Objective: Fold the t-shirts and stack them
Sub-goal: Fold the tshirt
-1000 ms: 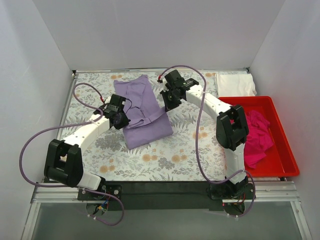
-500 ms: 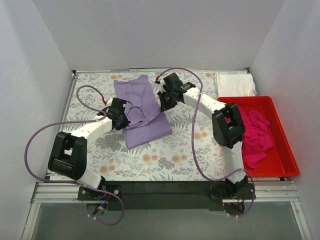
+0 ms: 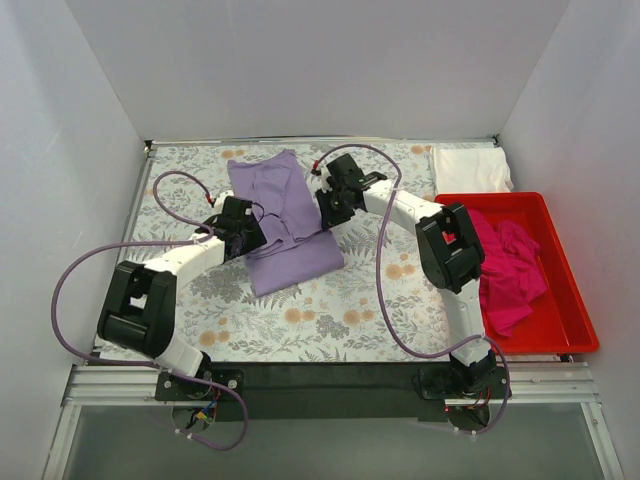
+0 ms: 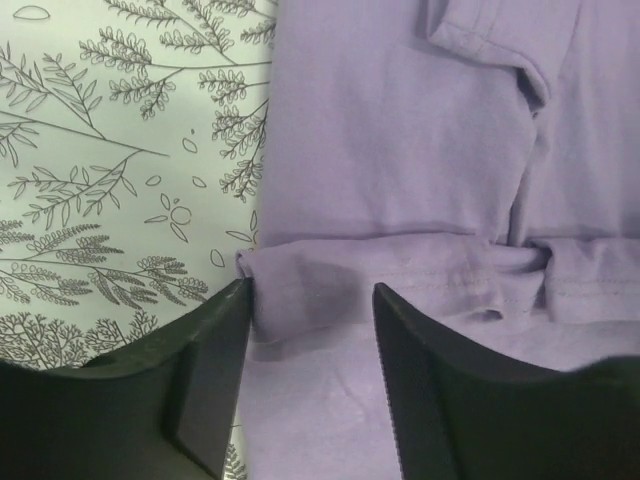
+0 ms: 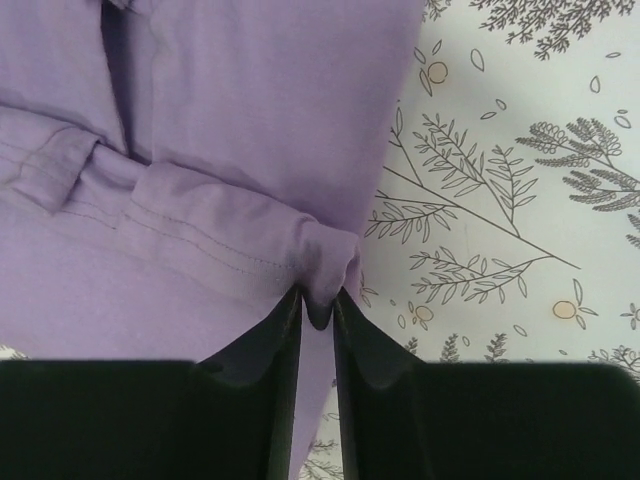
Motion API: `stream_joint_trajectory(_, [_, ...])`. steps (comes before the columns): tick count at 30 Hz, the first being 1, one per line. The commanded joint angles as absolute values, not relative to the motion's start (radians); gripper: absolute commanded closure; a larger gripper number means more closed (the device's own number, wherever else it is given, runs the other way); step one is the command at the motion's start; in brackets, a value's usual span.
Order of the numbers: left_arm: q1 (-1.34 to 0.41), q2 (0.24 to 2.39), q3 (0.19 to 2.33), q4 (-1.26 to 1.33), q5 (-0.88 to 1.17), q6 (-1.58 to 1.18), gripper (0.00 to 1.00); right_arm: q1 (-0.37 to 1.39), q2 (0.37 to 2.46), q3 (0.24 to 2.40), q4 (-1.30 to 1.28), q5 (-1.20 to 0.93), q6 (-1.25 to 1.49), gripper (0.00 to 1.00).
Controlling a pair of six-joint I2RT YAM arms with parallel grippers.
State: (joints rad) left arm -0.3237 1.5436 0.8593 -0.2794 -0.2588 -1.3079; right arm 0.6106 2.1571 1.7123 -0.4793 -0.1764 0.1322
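Observation:
The lavender t-shirt (image 3: pixel 290 225) lies folded on the tablecloth, its doubled-over hem running across the middle (image 4: pixel 400 270) (image 5: pixel 200 240). My left gripper (image 3: pixel 250 236) (image 4: pixel 312 290) rests at the shirt's left edge. It is open, and the hem's folded corner lies loose between its jaws, touching the left one. At the shirt's right edge, my right gripper (image 3: pixel 326 212) (image 5: pixel 318 295) is open only a narrow slit, and the hem's other corner still bulges between its tips. The white t-shirt (image 3: pixel 470 168) lies folded at the back right. The magenta t-shirt (image 3: pixel 510 275) is crumpled in the red bin.
The red bin (image 3: pixel 575 300) stands on the right side of the table. The floral tablecloth (image 3: pixel 340 300) shows bare in front of the lavender shirt. White walls close in the back and both sides.
Both grippers have gone from shut on the hem corners to parted, the left widely and the right slightly. Both arms have come down a little at the shirt's left and right edges.

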Motion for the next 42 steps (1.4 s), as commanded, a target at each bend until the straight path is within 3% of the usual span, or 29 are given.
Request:
stream_joint_trajectory(1, [-0.319,1.468,0.877,-0.238,-0.285,-1.267,0.44,0.607,2.106,1.706,-0.443,-0.157,0.146,0.77])
stream_joint_trajectory(2, [-0.321,1.425,0.873,-0.241,-0.276,-1.253,0.35,0.607,2.079,1.698,-0.440,-0.147,0.158,0.74])
stream_joint_trajectory(4, [-0.321,1.379,0.856,-0.244,-0.259,-1.235,0.27,0.607,2.047,1.659,-0.425,-0.153,0.169,0.71])
stream_joint_trajectory(9, [-0.357,1.247,0.772,-0.271,-0.206,-1.198,0.26,0.615,1.938,1.536,-0.358,-0.224,0.201,0.69])
stream_joint_trajectory(12, [-0.417,1.242,0.738,-0.287,-0.170,-1.195,0.33,0.624,1.895,1.436,-0.287,-0.306,0.239,0.69])
stream_joint_trajectory(16, [-0.492,1.316,0.729,-0.272,-0.172,-1.190,0.51,0.630,1.890,1.350,-0.206,-0.397,0.296,0.69])
stream_joint_trajectory(21, [-0.522,1.422,0.768,-0.212,-0.187,-1.172,0.61,0.634,1.917,1.272,-0.095,-0.463,0.339,0.70])
stream_joint_trajectory(33, [-0.489,1.684,0.943,-0.147,-0.327,-1.048,0.66,0.634,1.960,1.204,-0.044,-0.479,0.359,0.70])
stream_joint_trajectory(42, [-0.381,1.841,1.175,-0.163,-0.325,-0.940,0.60,0.632,1.956,1.161,-0.045,-0.474,0.348,0.71])
